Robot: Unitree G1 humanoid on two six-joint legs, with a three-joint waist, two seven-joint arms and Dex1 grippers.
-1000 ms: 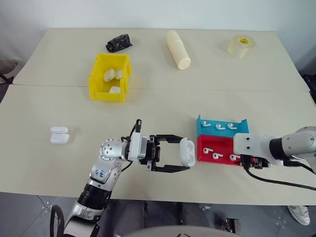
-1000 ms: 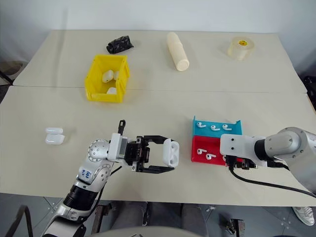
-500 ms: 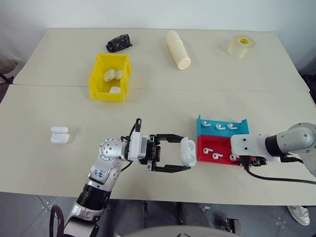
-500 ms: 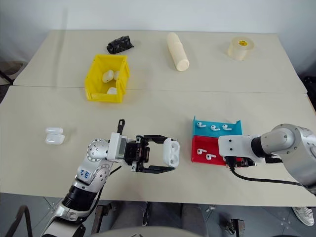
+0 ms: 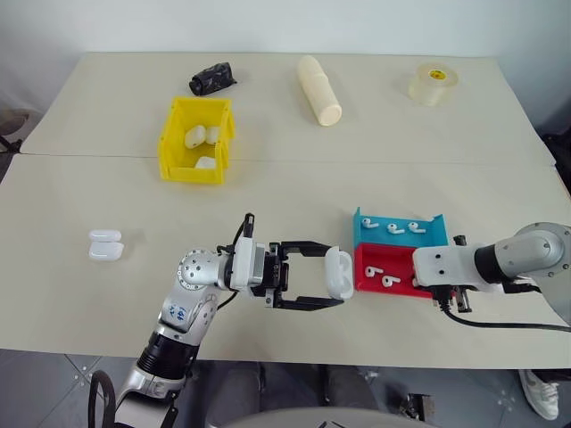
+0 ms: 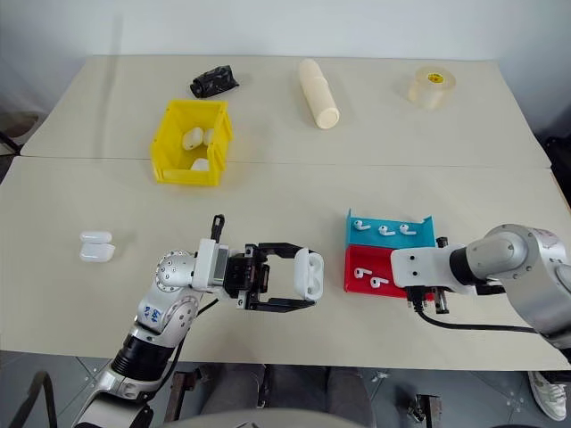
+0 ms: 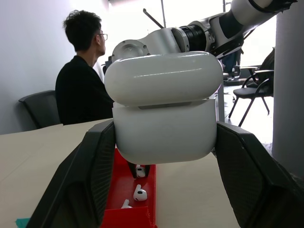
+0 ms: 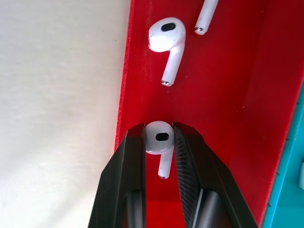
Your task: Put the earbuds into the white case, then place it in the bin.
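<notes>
Earbud [image 8: 159, 137] in the red tray [image 8: 228, 118], pinched at its bulb by the right gripper [image 8: 159, 142], seems light, glossy, slip-prone; left gripper [image 5: 332, 278] clamps the white case [image 5: 338, 273].

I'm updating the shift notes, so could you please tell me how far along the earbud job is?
Done: three cases already lie in the yellow bin. In hand: the left tool grips an open white case, and the right tool has closed on an earbud in the red tray. Left: seat that earbud and a second one, bin the case, then handle the case on the table.
</notes>
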